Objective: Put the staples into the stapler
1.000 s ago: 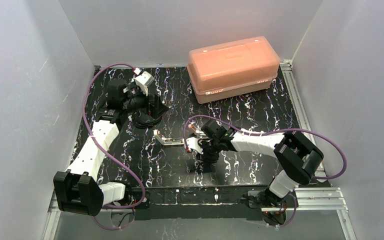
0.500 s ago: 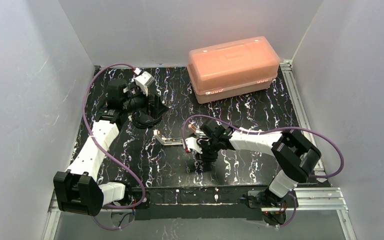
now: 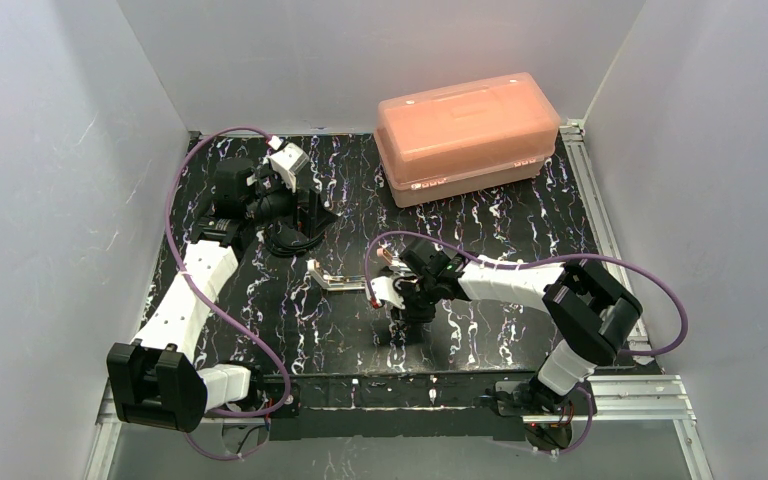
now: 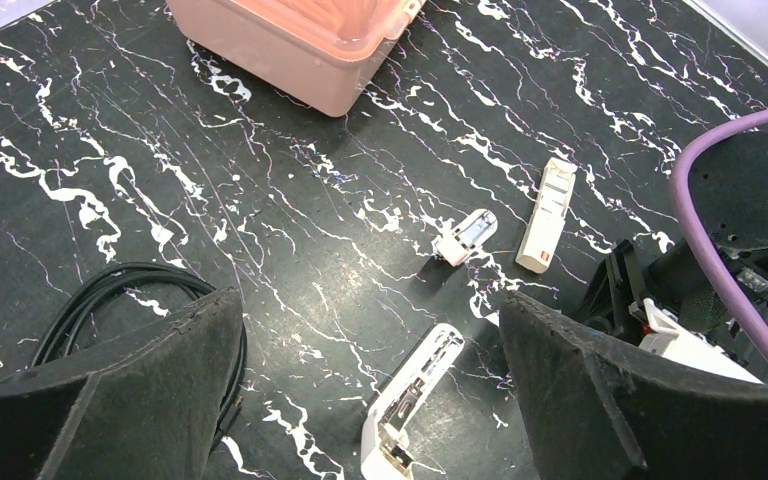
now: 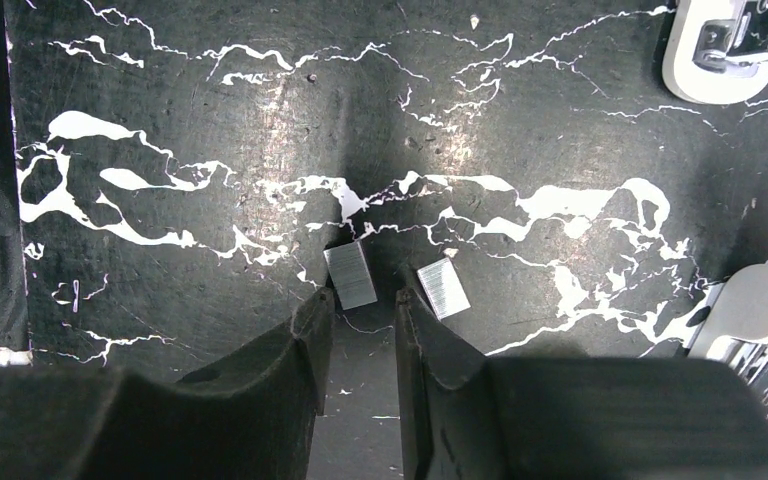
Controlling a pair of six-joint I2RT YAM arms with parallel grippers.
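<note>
**Top view:** A salmon translucent lidded plastic box [image 3: 465, 135] sits at the far edge of the black white-veined desk [image 3: 520, 225], toward the right corner. The small white plastic oblong stapler [image 3: 342, 283] lies near the desk's middle, between the arms. The left tool [image 3: 300, 222] hangs toward the far left corner. The right tool [image 3: 407, 325] points down on the near side of the stapler, hiding the desk beneath it.

**Left wrist:** The left tool [image 4: 368, 300] is spread wide and released, with nothing in it. The stapler [image 4: 410, 400] lies below it, metal channel showing. Beyond are a slim white bar [image 4: 547, 215] and a small whitish piece [image 4: 465, 237]. A black cable loop [image 4: 110, 290] lies on the left.

**Right wrist:** The right tool [image 5: 363, 300] is nearly closed with a narrow gap, grasping nothing. Two short silver-grey strips of staples [image 5: 350, 275] lie flat and apart from each other, one just beside each fingertip.
</note>
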